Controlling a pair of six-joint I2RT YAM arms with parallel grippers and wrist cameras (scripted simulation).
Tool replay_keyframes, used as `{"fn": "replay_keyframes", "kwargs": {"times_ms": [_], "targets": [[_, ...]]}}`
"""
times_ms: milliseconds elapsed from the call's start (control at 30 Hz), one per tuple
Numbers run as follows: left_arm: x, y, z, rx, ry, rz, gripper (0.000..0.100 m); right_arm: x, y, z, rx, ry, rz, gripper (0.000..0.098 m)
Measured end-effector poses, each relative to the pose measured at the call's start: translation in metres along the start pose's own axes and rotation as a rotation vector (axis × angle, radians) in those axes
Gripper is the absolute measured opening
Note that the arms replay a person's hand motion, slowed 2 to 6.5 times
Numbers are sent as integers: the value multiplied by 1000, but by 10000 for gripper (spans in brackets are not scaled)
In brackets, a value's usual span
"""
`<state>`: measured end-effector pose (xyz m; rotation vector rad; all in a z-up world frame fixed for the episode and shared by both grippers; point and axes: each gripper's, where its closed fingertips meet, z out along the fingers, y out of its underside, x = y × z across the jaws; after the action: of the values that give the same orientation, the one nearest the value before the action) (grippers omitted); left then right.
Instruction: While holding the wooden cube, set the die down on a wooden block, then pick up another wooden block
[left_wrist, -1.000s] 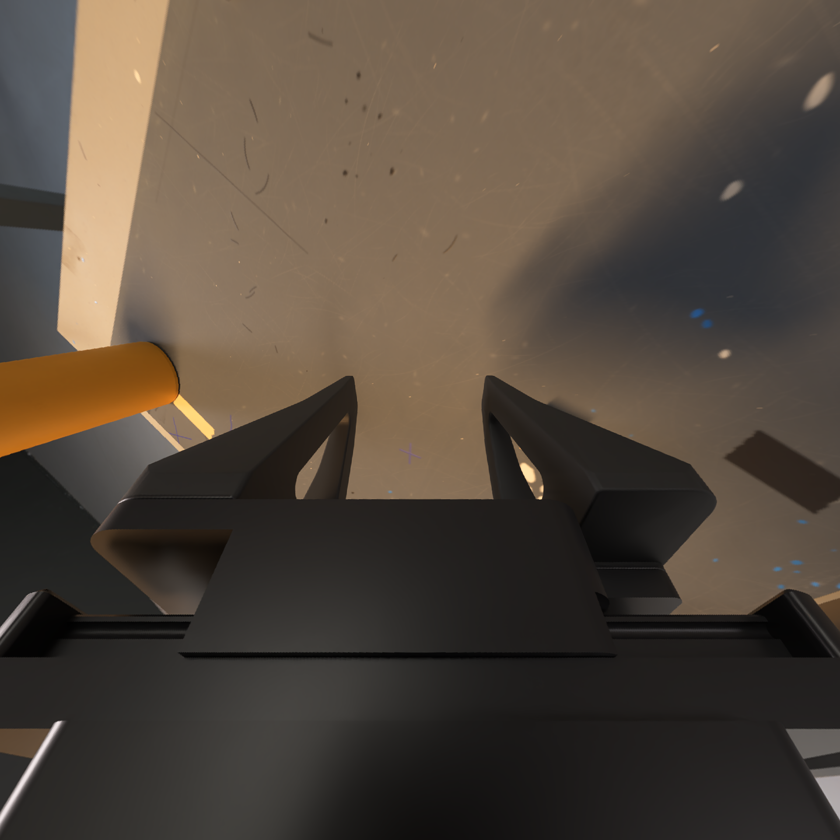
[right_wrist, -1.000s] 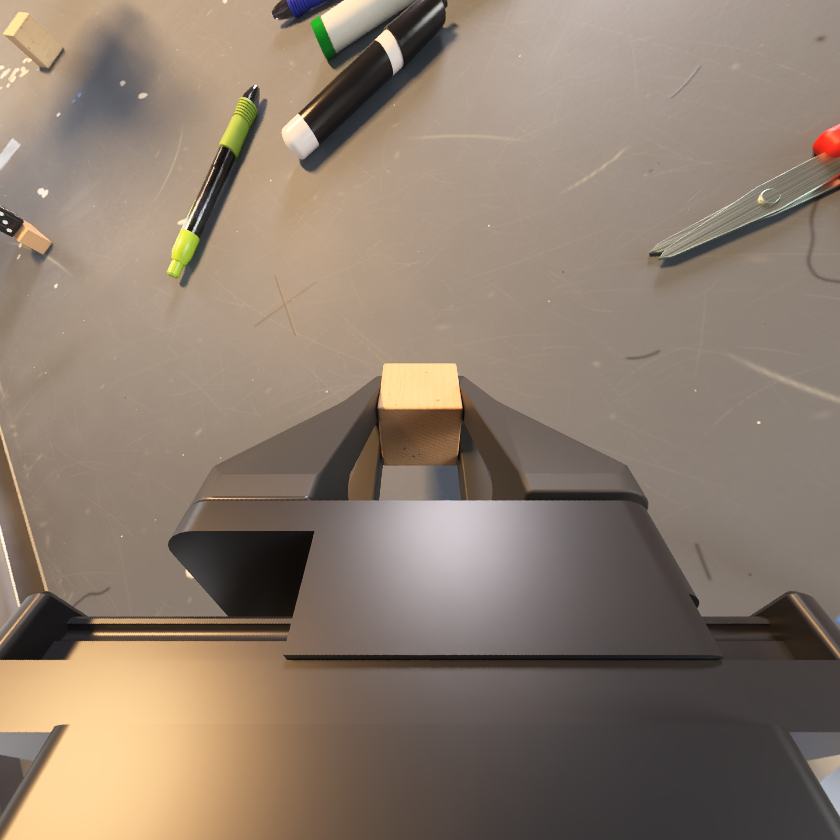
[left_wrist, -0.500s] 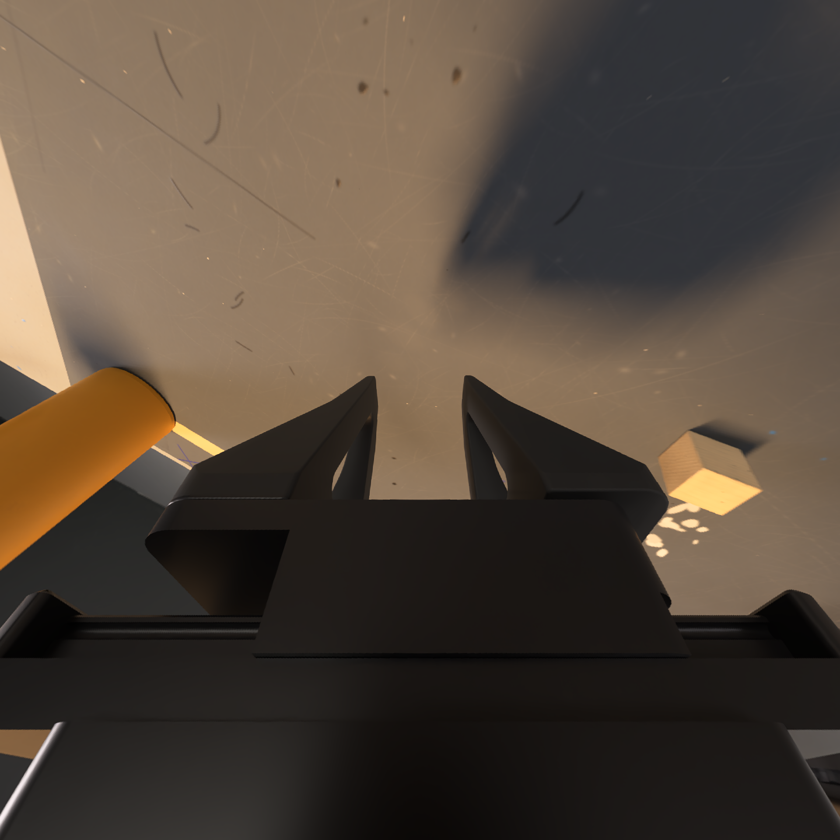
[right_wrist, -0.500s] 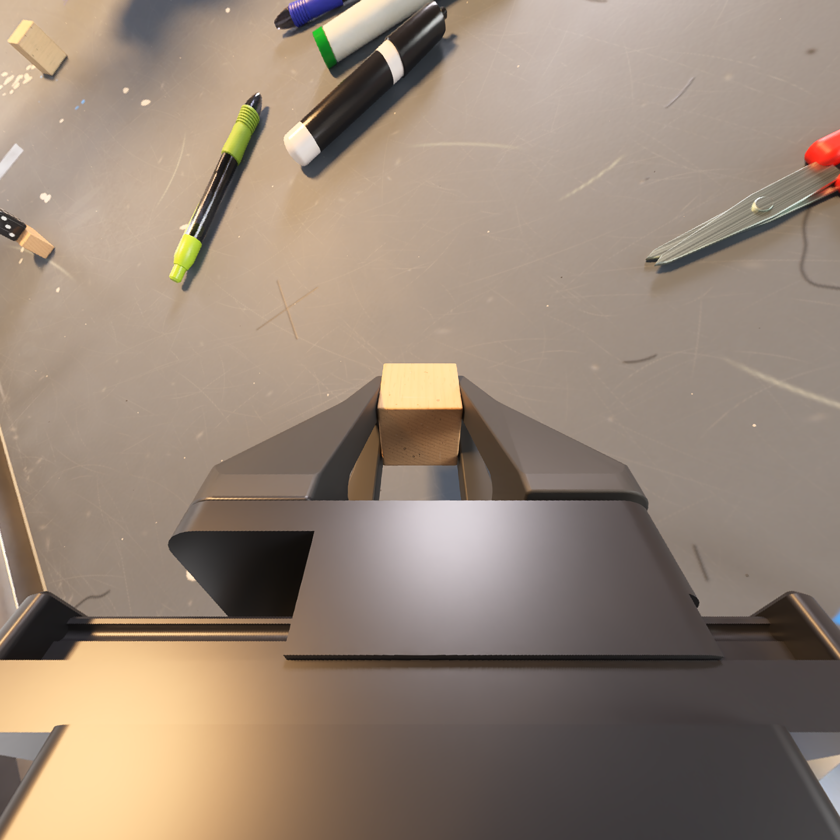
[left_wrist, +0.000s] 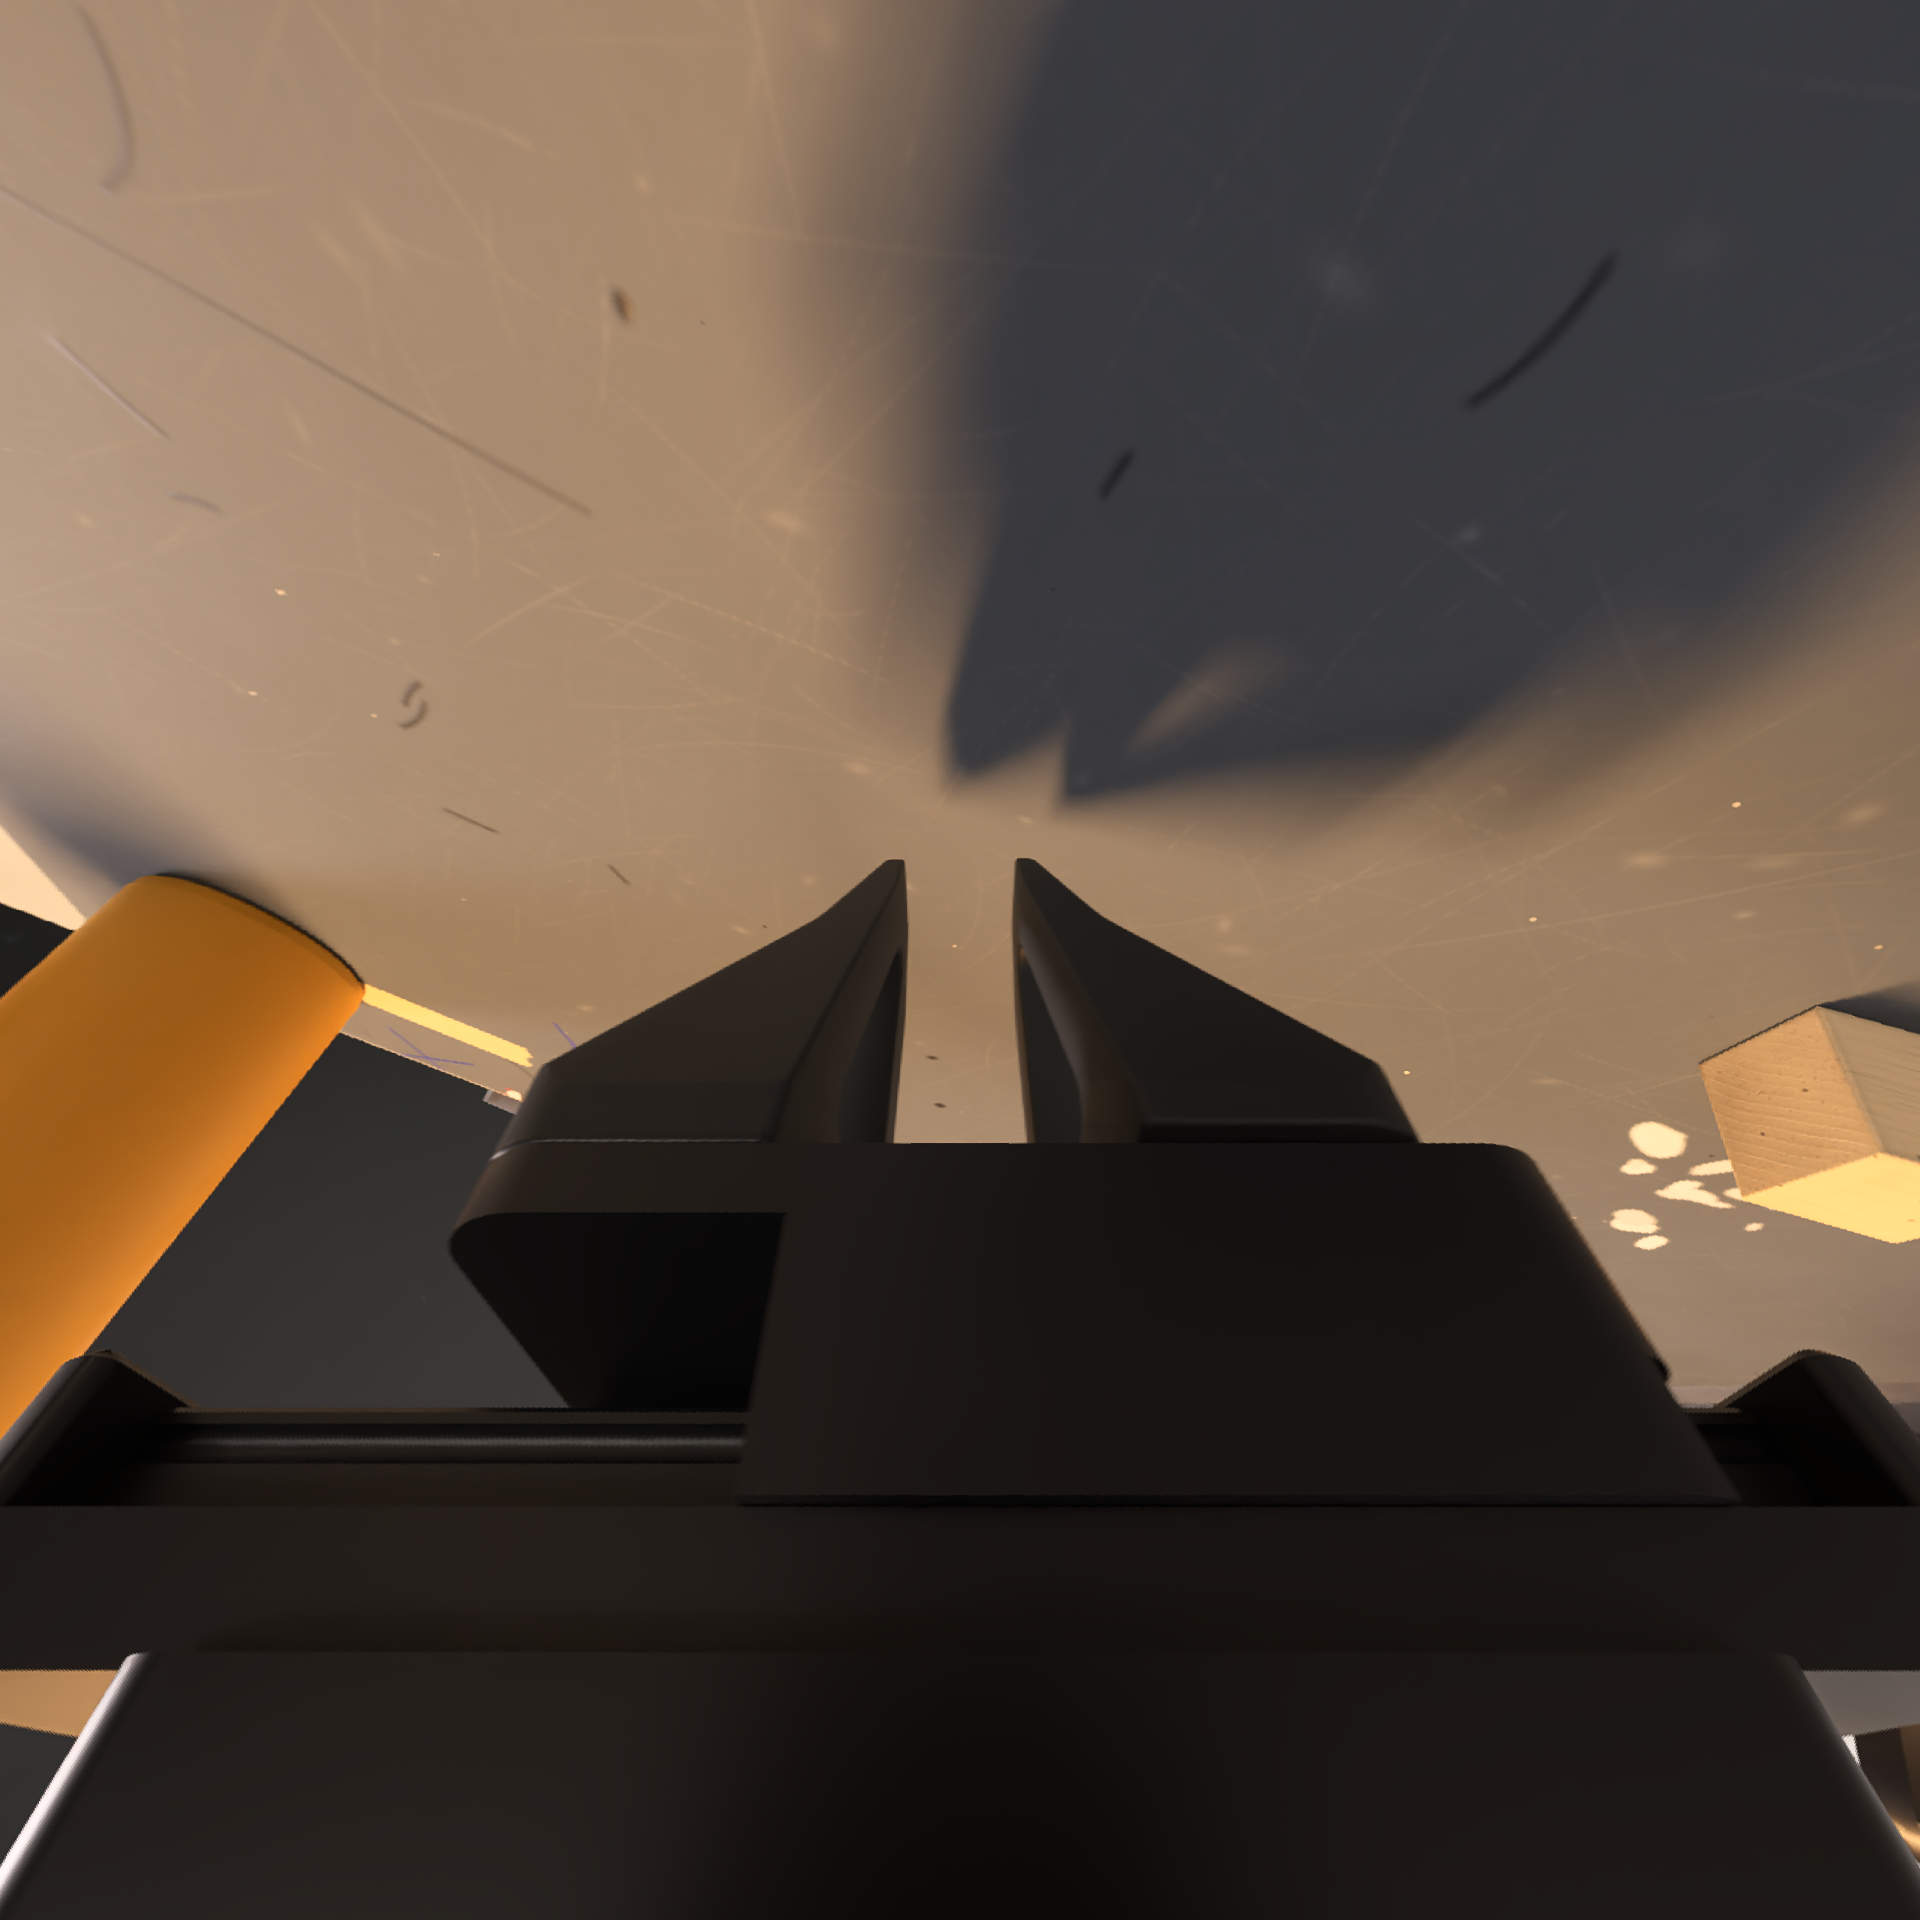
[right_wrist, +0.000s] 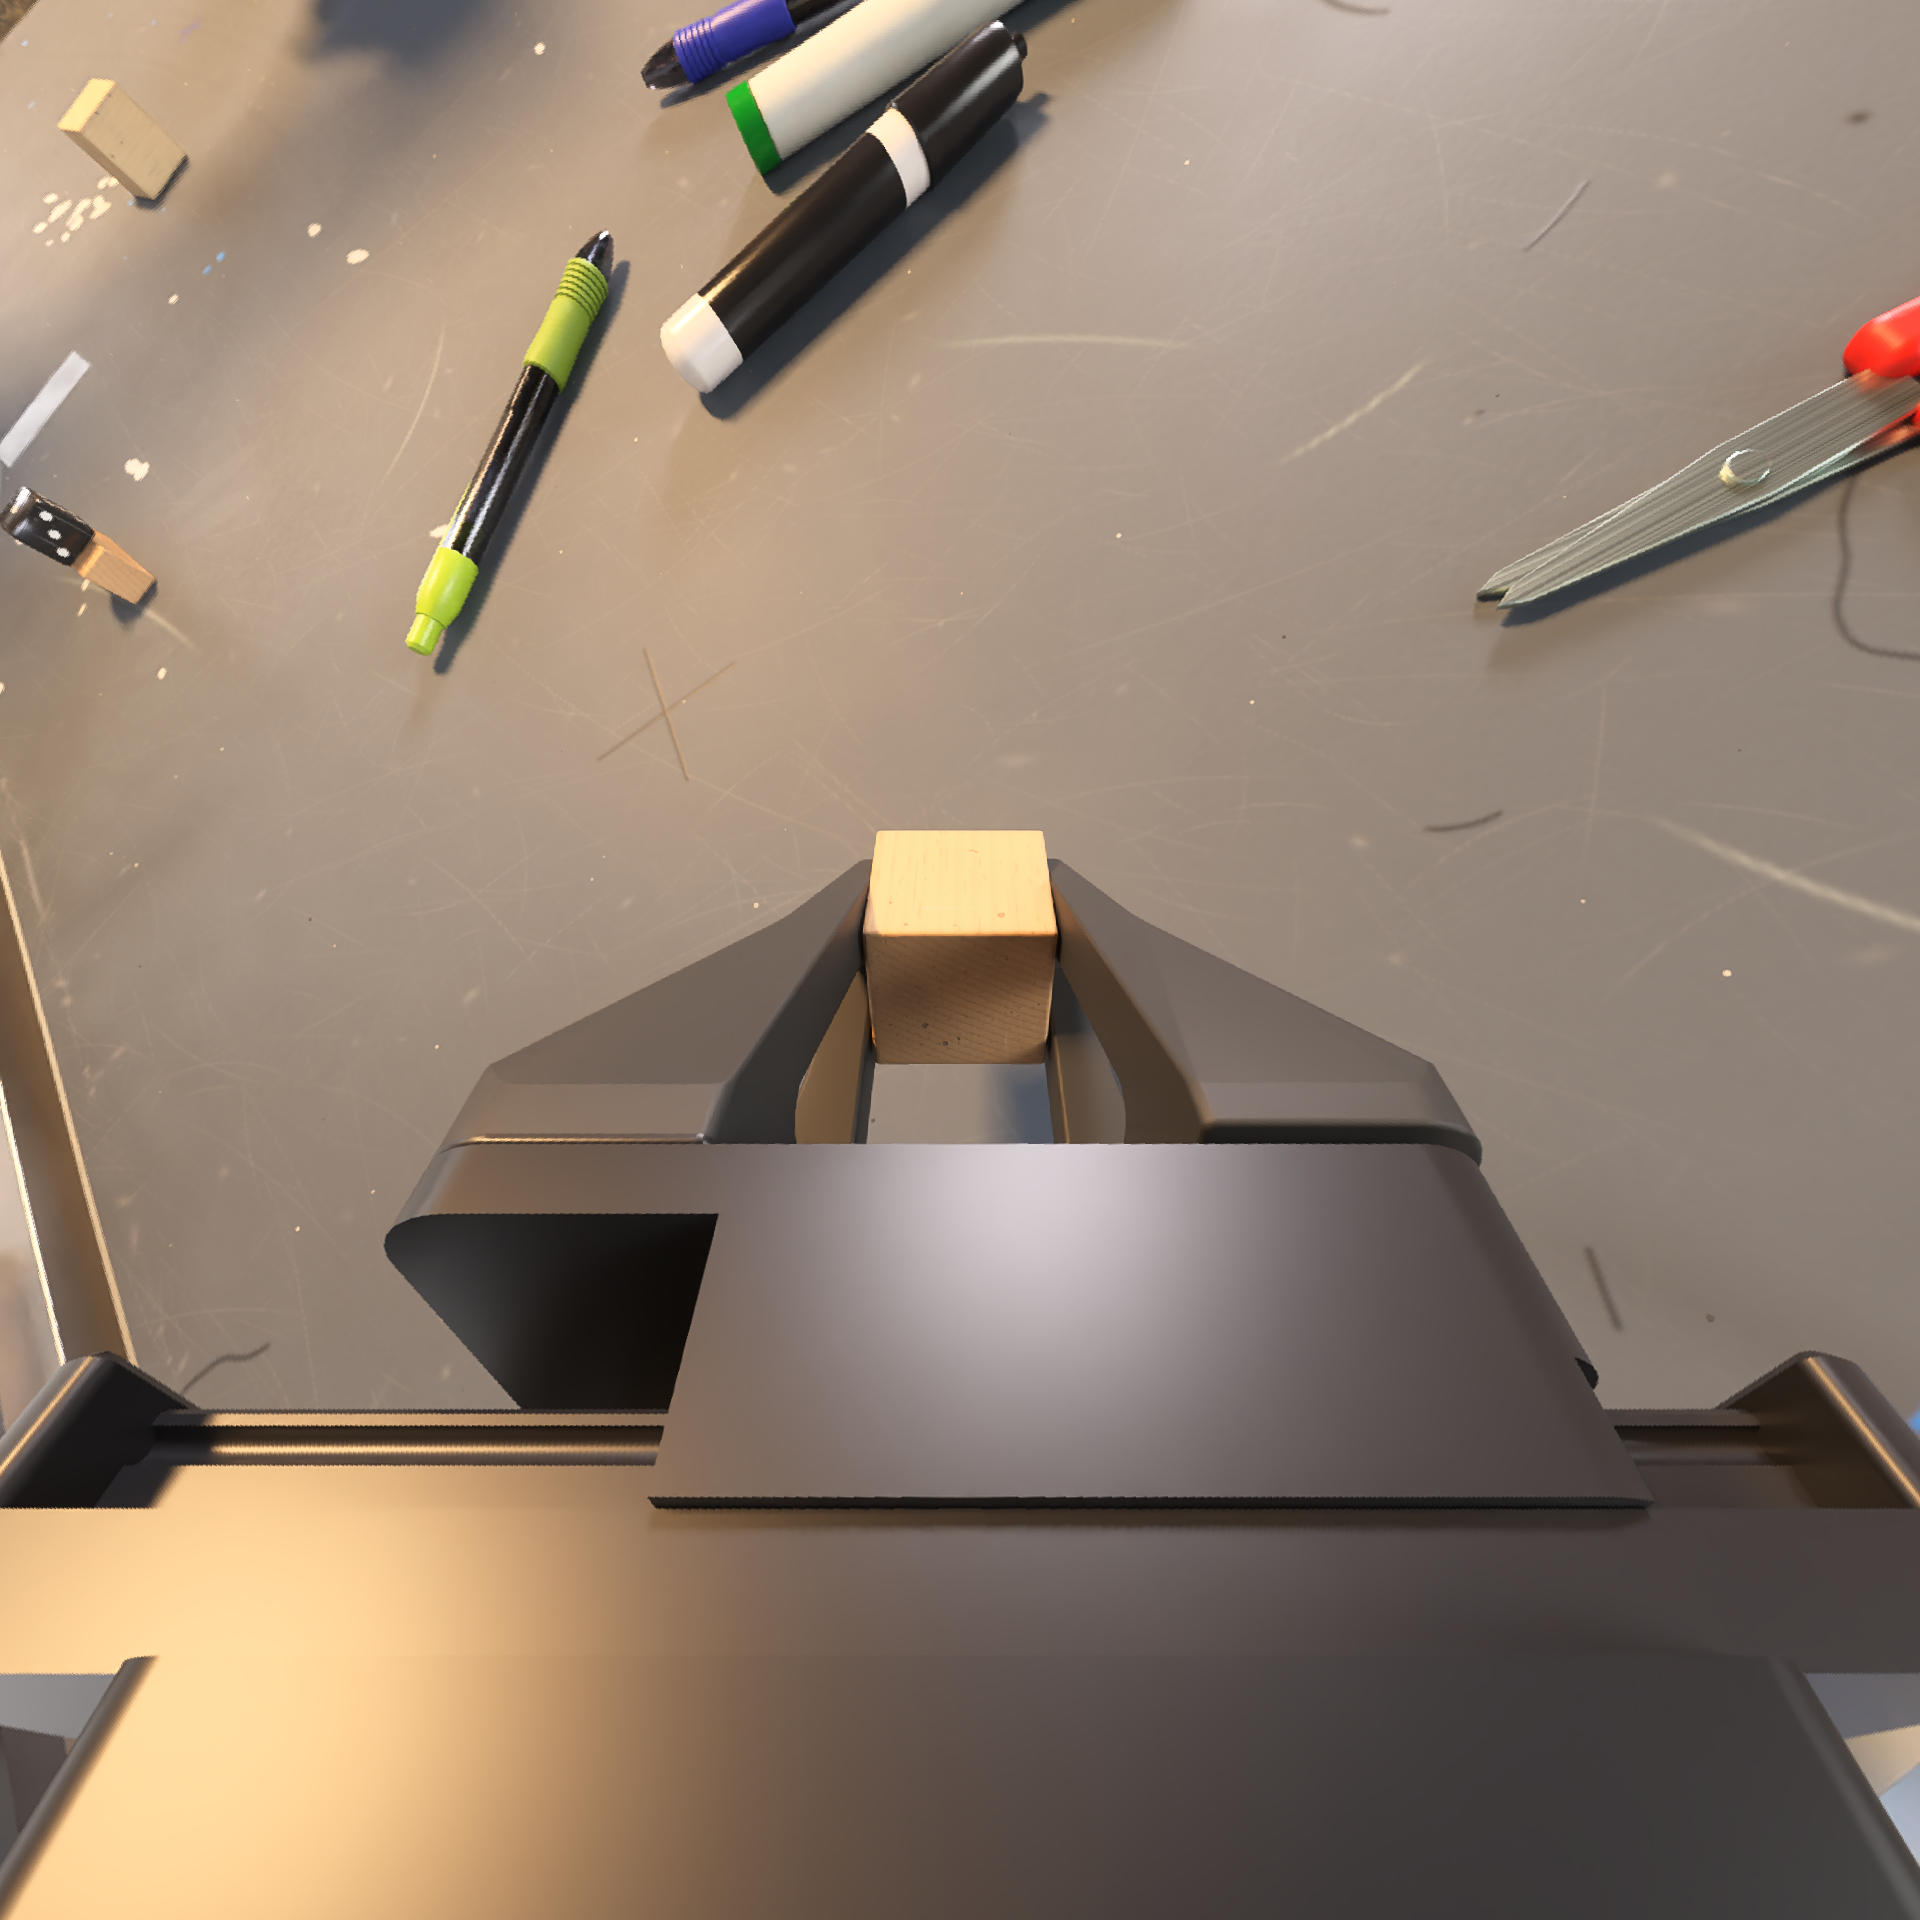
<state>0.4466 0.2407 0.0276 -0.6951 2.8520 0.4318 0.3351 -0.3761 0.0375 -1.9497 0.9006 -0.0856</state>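
My right gripper (right_wrist: 961, 873) is shut on a pale wooden cube (right_wrist: 958, 935) and holds it above the grey table. At the far left of the right wrist view, a black die (right_wrist: 44, 525) sits on top of a small wooden block (right_wrist: 116, 569). Another wooden block (right_wrist: 123, 138) lies alone at the top left. My left gripper (left_wrist: 959, 868) is empty, its jaws only a narrow gap apart, close over the table. A wooden block (left_wrist: 1829, 1132) lies to its right, clear of the fingers.
A green-and-black pen (right_wrist: 509, 436), a black marker (right_wrist: 842, 218), a white marker with a green band (right_wrist: 831, 83) and a blue pen (right_wrist: 727, 42) lie ahead of the right gripper. Red-handled scissors (right_wrist: 1704, 488) lie to the right. An orange cylinder (left_wrist: 145, 1091) stands left of the left gripper by the table edge.
The left gripper's jaws have narrowed steadily with nothing between them, and it has moved so that a wooden block came into view at its right. The right gripper has barely moved with the cube.
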Motion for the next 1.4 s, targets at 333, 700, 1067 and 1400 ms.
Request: {"fn": "replay_keyframes", "kwargs": {"times_ms": [333, 700, 1067, 1400], "targets": [[5, 6, 4, -44, 33, -7, 9, 0, 0, 0, 1, -3, 3, 250], [13, 13, -28, 43, 37, -43, 31, 0, 0, 0, 1, -6, 6, 250], [39, 35, -46, 20, 54, 15, 150, 1, 0, 0, 1, -6, 7, 250], [58, 42, -44, 2, 59, 90, 225, 1, 0, 0, 1, -6, 7, 250]]}}
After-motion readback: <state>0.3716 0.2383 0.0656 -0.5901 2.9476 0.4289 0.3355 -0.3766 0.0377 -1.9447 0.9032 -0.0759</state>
